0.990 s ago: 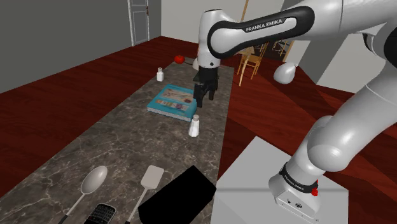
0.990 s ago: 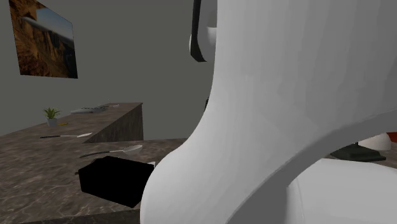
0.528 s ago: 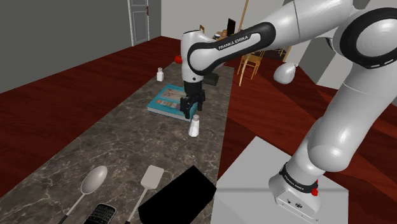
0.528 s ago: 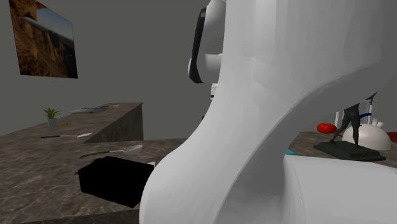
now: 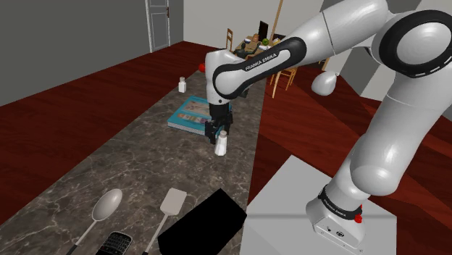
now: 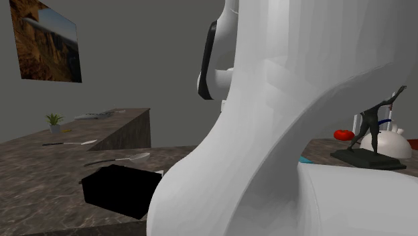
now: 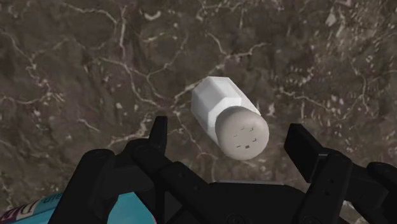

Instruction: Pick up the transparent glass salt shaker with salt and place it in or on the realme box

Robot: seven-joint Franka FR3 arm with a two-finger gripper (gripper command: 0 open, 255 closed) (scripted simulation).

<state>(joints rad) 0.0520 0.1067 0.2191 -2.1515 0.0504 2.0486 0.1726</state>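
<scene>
Salt shaker (image 5: 222,144), drawn with a white faceted body and a grey perforated cap, stands upright on the dark marble counter (image 5: 137,156), just beside the near corner of the teal book. The black gripper (image 5: 216,130) hangs right above it, spread wide; in the wrist view its fingers (image 7: 159,130) flank the cap with marble showing on both sides, touching and holding nothing. A second ago the gripper was by the book's right side; it has since dropped lower and come toward the shaker. The shaker sits near the counter's edge on the shoulder view's right, with bare marble between it and the spatula (image 5: 172,203) and black block (image 5: 203,226) nearer the stand (image 5: 290,188).
</scene>
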